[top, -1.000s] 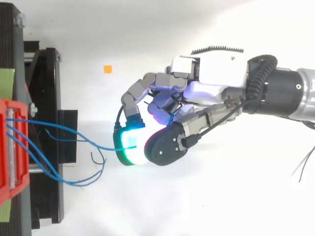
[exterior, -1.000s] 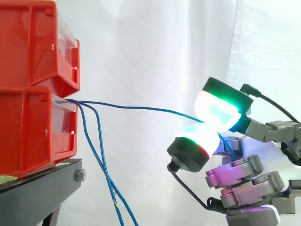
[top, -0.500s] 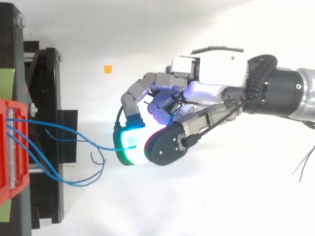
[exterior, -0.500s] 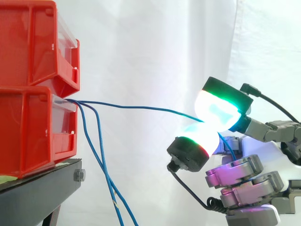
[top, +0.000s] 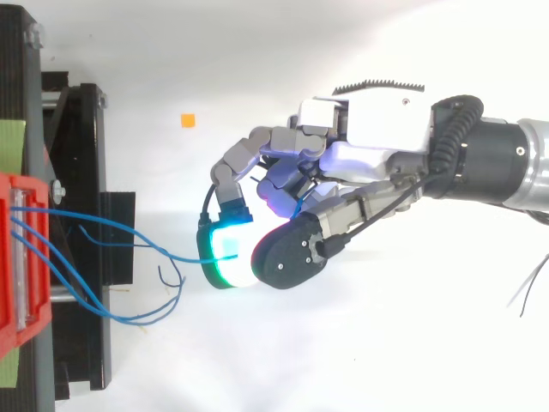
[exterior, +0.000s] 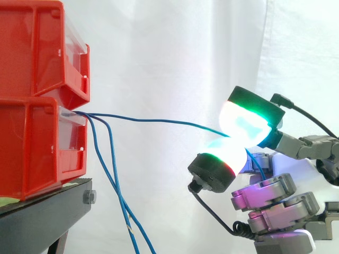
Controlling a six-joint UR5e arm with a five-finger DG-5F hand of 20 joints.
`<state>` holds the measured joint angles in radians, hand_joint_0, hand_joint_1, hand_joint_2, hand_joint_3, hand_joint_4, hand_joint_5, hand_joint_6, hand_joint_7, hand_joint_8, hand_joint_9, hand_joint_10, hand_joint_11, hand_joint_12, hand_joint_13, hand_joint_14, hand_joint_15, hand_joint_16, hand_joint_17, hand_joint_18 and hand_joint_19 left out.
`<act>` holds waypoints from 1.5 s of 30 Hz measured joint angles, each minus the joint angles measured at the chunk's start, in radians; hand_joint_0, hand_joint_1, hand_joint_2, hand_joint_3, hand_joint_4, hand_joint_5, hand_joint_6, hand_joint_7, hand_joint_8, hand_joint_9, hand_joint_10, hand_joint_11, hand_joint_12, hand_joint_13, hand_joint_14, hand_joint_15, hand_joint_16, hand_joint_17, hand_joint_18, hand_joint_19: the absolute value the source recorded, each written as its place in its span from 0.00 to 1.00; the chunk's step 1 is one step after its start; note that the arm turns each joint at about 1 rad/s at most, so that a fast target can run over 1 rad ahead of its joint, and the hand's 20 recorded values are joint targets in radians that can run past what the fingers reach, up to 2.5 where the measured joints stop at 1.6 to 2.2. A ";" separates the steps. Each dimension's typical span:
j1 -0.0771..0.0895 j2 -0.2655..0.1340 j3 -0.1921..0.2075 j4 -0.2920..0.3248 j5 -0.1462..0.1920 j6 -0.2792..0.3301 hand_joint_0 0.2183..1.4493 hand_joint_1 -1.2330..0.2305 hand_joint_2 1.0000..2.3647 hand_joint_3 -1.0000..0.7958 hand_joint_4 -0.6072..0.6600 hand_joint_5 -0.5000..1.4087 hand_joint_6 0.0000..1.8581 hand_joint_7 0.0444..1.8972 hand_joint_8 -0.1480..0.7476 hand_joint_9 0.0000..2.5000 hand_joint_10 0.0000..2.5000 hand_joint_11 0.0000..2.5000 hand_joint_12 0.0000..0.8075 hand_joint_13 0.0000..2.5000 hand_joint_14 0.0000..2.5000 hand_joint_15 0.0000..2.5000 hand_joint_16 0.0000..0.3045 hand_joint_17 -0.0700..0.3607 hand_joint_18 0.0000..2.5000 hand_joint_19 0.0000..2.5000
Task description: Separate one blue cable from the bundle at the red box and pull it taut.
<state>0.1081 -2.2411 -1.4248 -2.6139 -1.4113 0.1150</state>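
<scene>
**One blue strand pinched, a little slack left to take up**

In the side view the white curtain (exterior: 169, 58) backs everything. Two stacked red bins (exterior: 37, 143) fill the 9 o'clock side, sitting on the black stand (exterior: 45, 214) at 7 o'clock. The hand (exterior: 273, 193) comes in at 4 o'clock. Two glowing fingertips (exterior: 244, 123) are pressed together and clamped on the blue cable (exterior: 159, 121); the other fingers are curled below them.

That cable leaves the lip of the lower bin and runs toward 3 o'clock into the pinch with a shallow bow, so it looks separated but not quite taut. The other blue cables (exterior: 115, 172) drop from the same lip toward 6 o'clock, well apart from the held one. In the top view a small orange marker (top: 187, 120) lies at 11 o'clock.

To finish well, the pull should probably go straight toward 3 o'clock, in line with the cable, slowly, with the pinch kept firm so the thin strand does not slide between the pads. Stopping once the bow flattens would likely avoid dragging the bin.
</scene>
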 measured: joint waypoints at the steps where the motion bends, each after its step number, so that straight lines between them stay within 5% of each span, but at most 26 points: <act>1: 0.000 0.000 0.000 0.000 0.000 0.000 0.49 0.30 0.01 0.37 0.31 0.16 0.51 0.61 0.50 0.34 1.00 0.67 0.44 0.41 0.91 0.53 0.14 0.38 0.48 0.48; 45: 0.001 0.000 0.000 0.000 0.000 0.000 0.49 0.30 0.01 0.37 0.31 0.16 0.51 0.61 0.50 0.34 1.00 0.67 0.45 0.41 0.91 0.53 0.14 0.38 0.48 0.48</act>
<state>0.1088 -2.2411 -1.4250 -2.6139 -1.4112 0.1150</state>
